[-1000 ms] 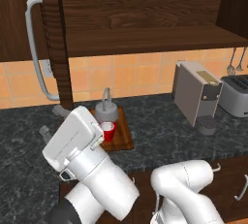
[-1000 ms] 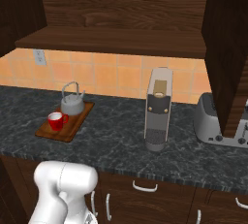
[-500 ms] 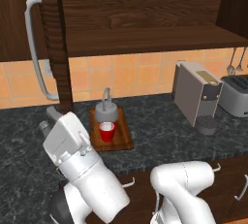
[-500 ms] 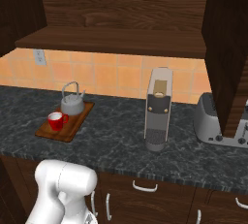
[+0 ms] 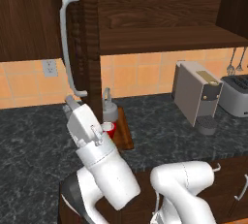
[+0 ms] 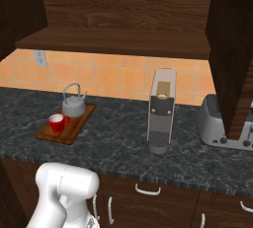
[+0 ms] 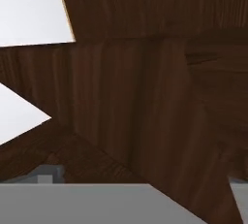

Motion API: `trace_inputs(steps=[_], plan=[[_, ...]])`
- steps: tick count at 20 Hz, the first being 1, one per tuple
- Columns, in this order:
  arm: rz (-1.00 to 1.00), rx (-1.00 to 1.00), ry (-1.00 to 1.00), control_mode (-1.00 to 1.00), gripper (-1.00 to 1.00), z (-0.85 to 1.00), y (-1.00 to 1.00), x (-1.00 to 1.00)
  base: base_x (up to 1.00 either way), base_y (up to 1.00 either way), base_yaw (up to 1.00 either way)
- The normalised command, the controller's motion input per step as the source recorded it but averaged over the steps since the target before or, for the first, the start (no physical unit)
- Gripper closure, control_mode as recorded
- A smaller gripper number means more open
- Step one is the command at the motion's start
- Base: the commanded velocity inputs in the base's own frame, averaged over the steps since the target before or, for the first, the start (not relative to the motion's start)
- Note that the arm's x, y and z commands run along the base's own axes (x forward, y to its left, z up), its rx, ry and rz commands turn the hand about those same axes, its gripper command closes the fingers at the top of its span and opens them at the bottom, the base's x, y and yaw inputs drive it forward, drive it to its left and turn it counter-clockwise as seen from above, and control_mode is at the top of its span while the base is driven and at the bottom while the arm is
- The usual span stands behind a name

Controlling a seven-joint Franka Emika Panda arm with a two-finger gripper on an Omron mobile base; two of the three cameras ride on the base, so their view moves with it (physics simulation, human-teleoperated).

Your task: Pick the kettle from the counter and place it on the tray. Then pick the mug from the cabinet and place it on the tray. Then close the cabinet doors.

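On my left base view the white arm rises from the lower right and leans up and left, its hand end close under the lower end of the long silver bar handle (image 5: 68, 43) on the left dark brown wood-grain cabinet door (image 5: 29, 19). That door stands swung open toward me, its edge just left of the tray. I cannot make out the claw's fingers in any view, so I cannot tell how far open it is or whether it has hold of anything. My hand view gives me dark wood grain close up, with pale patches at the upper left.

The small squat grey-silver kettle with the arched wire handle (image 6: 74, 104) stands upright on the far end of the flat reddish-brown wooden tray (image 6: 74, 128), and the small bright red mug (image 6: 58, 123) sits on the near end, just beside the kettle. The tray lies on the dark speckled stone tabletop (image 6: 113, 148), toward its left side.

The dark wood-grain wall cabinet (image 6: 123, 34) shows its inner shelf open above the tabletop. The right door (image 6: 232, 49) juts forward over the silver toaster (image 6: 217, 123). A tall grey coffee machine (image 6: 160, 111) stands between tray and toaster, with bare tabletop on both sides of it.
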Motion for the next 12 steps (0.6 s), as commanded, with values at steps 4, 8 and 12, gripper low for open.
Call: trace_inputs(steps=[4,8,12], plan=[[-0.34,0.0,0.01,-1.0,-1.0,0.0,-0.07,-0.66,0.0,0.0,0.0],[-0.32,0.0,0.01,-1.0,-1.0,0.0,-0.13,-0.63,0.0,0.0,0.0],[-0.34,0.0,0.1,-1.0,-1.0,0.0,-0.21,-0.52,0.0,0.0,0.0]])
